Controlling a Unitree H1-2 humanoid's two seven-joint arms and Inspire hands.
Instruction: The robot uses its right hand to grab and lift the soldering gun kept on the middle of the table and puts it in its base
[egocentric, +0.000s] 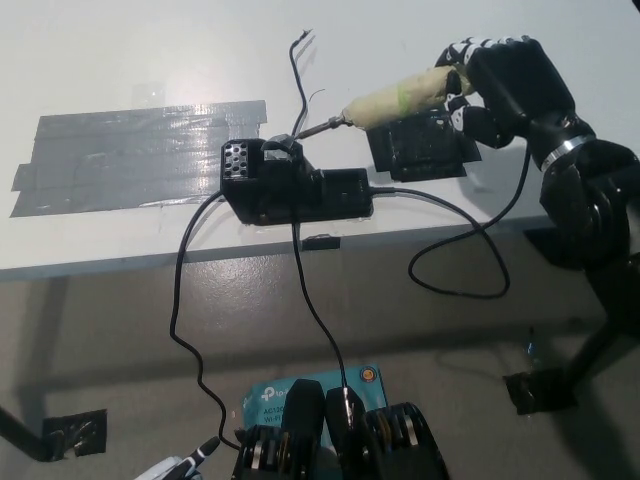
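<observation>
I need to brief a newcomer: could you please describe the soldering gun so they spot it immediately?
On the white table, look right of the grey tape patch, above the black base. The soldering gun is held there in the black right hand: the only pale, tape-wrapped stick with a metal tip.

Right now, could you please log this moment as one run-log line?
black right hand: shut on tape-wrapped soldering gun | tip near black base | not seated | left hand: barely visible

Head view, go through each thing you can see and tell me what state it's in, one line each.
soldering gun: held above the table, tilted, metal tip pointing at the base, not yet seated.
right hand: shut on the soldering gun's handle.
base: on the table near its front edge, holder empty, cables attached.
black pad: flat on the table under the soldering gun.
grey tape: stuck flat to the table.
left hand: barely visible at the bottom edge, state unclear.
</observation>
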